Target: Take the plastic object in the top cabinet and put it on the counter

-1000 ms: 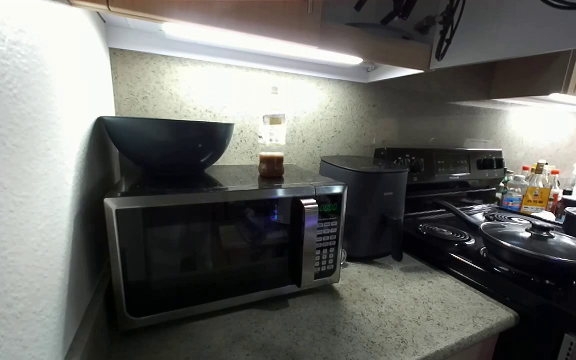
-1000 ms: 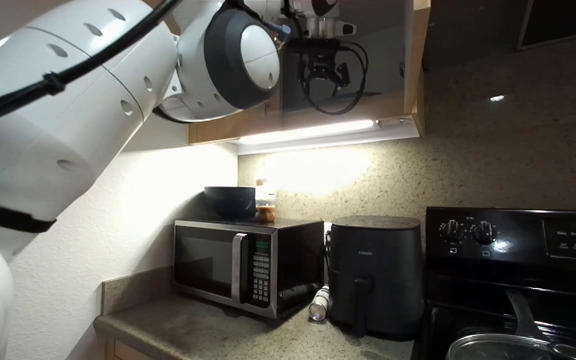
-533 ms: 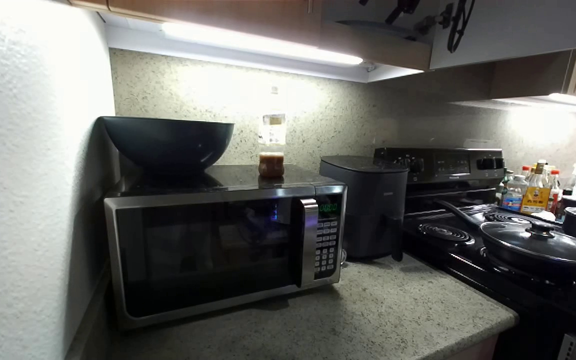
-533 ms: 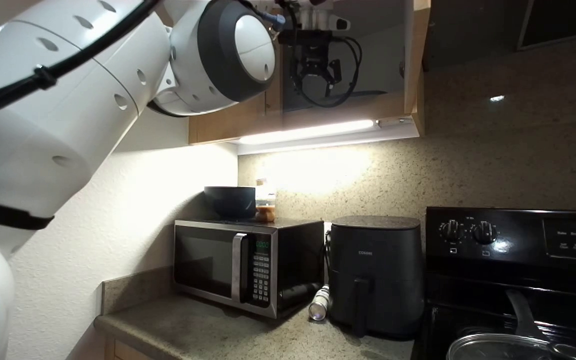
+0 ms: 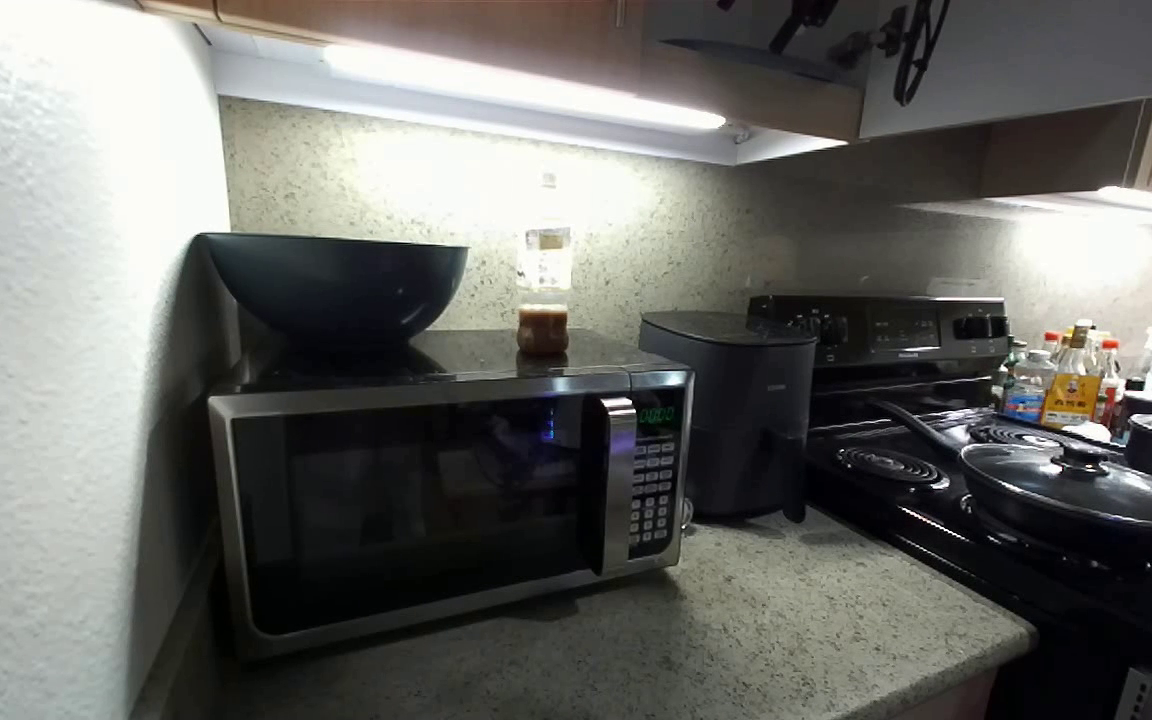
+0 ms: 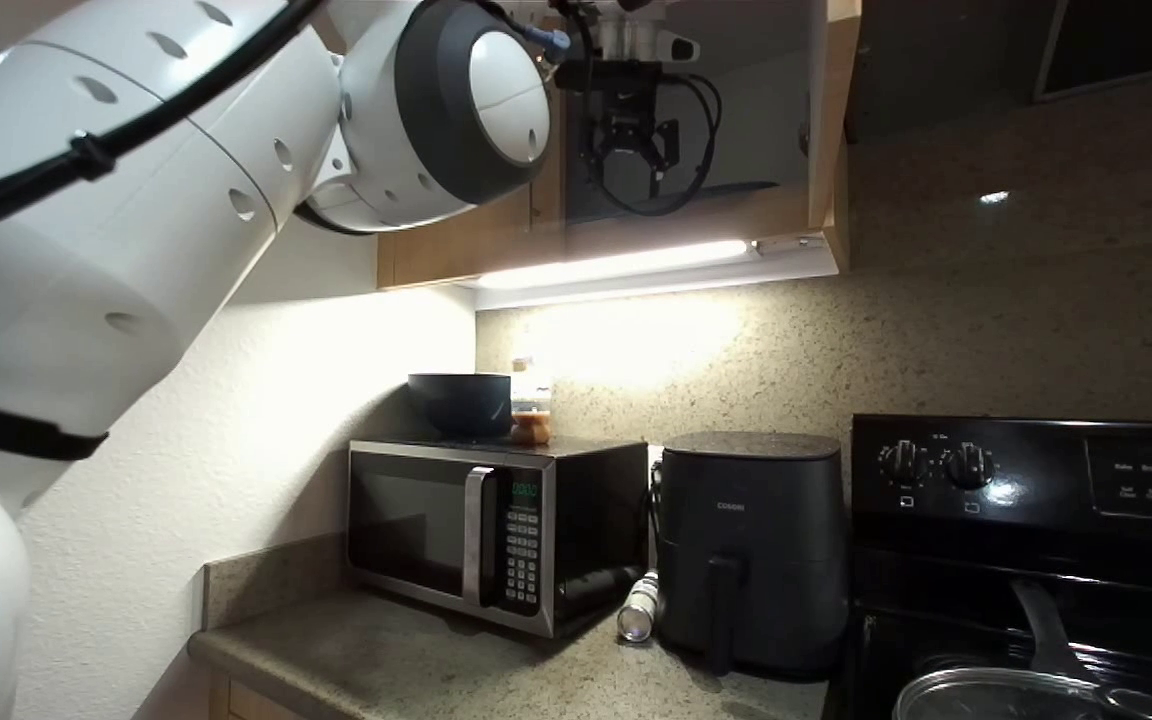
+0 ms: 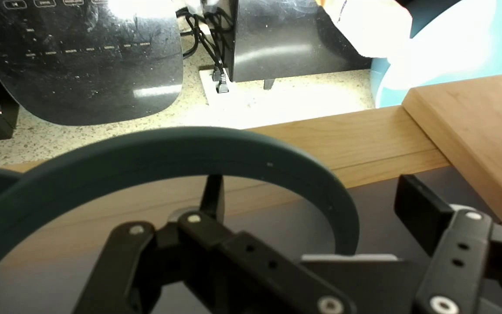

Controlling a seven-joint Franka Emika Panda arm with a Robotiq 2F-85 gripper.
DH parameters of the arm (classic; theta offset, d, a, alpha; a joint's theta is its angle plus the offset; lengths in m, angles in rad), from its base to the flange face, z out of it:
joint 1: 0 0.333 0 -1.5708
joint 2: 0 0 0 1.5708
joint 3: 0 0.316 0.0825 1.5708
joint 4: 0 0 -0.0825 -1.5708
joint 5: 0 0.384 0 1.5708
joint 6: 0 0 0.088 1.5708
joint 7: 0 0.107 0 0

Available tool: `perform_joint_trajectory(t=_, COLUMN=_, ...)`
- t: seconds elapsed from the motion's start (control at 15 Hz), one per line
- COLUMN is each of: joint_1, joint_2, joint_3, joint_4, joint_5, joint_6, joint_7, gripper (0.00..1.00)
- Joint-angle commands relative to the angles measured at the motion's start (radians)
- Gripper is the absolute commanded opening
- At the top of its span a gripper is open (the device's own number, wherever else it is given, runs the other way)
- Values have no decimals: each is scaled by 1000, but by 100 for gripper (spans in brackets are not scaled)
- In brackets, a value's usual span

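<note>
Across the middle of the wrist view, the plastic plate shows its dark rim as an arch, running from eight o'clock up over the centre and down to between four and five. The gripper reaches in from six o'clock, spread wide, with nothing in its grasp. One finger stands between seven and eight, inside the rim's curve; the opposite finger stands between three and four, outside it. So a stretch of rim runs between them, with a gap before the outer one. The inner one's tip comes up to the rim in this view, and I cannot tell whether it touches.

Toward twelve o'clock in an exterior view, the plate is a thin dark edge low in the open top cabinet. A bright light strip glows along the cabinet's underside. The white arm comes in from nine o'clock.

Below, the counter spreads around seven o'clock, bearing a microwave at seven and a black air fryer between four and five. A small bottle lies between those two. Toward four o'clock stands the black stove.

On the microwave, in an exterior view, a deep dark bowl has a jar with brown contents apart from it, toward its three o'clock.
</note>
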State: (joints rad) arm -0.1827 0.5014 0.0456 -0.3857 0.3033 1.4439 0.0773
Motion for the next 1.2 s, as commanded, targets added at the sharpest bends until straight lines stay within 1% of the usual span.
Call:
perform_joint_trajectory(t=0.0, joint_1=-4, joint_2=45, joint_3=16, joint_4=82, joint_5=-12, joint_6=-34, joint_7=12, gripper=100)
perform_joint_trajectory(t=0.33, joint_1=-4, joint_2=45, joint_3=16, joint_4=82, joint_5=-12, joint_6=-34, joint_7=12, gripper=100)
perform_joint_trajectory(t=0.4, joint_1=-1, joint_2=24, joint_3=10, joint_4=54, joint_5=-28, joint_6=-49, joint_7=-7, gripper=100)
perform_joint_trajectory(t=0.47, joint_1=-3, joint_2=-16, joint_3=7, joint_4=-9, joint_5=-40, joint_6=-72, joint_7=-32, gripper=100)
perform_joint_trajectory(t=0.67, joint_1=26, joint_2=-25, joint_3=-40, joint_4=-2, joint_5=-150, joint_6=-141, joint_7=-48, gripper=100)
perform_joint_trajectory(t=0.8, joint_1=47, joint_2=-19, joint_3=-66, joint_4=12, joint_5=-221, joint_6=-140, joint_7=-63, gripper=100)
perform_joint_trajectory(t=0.93, joint_1=55, joint_2=-13, joint_3=-72, joint_4=18, joint_5=-251, joint_6=-119, joint_7=-67, gripper=100)
perform_joint_trajectory(t=1.13, joint_1=59, joint_2=-11, joint_3=-68, joint_4=17, joint_5=-254, joint_6=-118, joint_7=-62, gripper=100)
